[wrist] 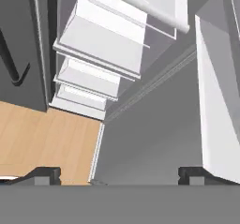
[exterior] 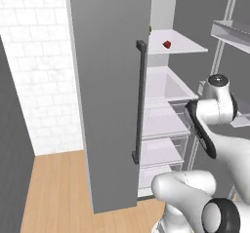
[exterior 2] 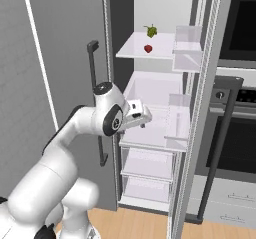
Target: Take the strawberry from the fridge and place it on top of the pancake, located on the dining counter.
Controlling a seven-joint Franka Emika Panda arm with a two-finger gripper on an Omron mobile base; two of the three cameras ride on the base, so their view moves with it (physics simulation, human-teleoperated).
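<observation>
The fridge (exterior: 107,81) stands with its left door shut and its right door swung open, showing white shelves and drawers. The strawberry (exterior: 167,44), tiny and bright red, lies on the upper shelf (exterior 2: 148,48). My gripper (exterior 2: 144,120) hangs in front of the middle shelf, well below the strawberry and a little to its left, pointing down. In the hand view the gripper (wrist: 119,176) is open, its two dark fingertips (wrist: 44,174) far apart with nothing between them, above the lower drawers and the wood floor. The pancake and the dining counter are out of view.
A small green item (exterior 2: 151,31) sits behind the strawberry on the same shelf. The open door's clear bins (exterior 2: 187,48) stand close on the right. A dark oven (exterior 2: 240,133) is beyond that door. The shut door's bar handle (exterior: 140,100) juts out left of the opening.
</observation>
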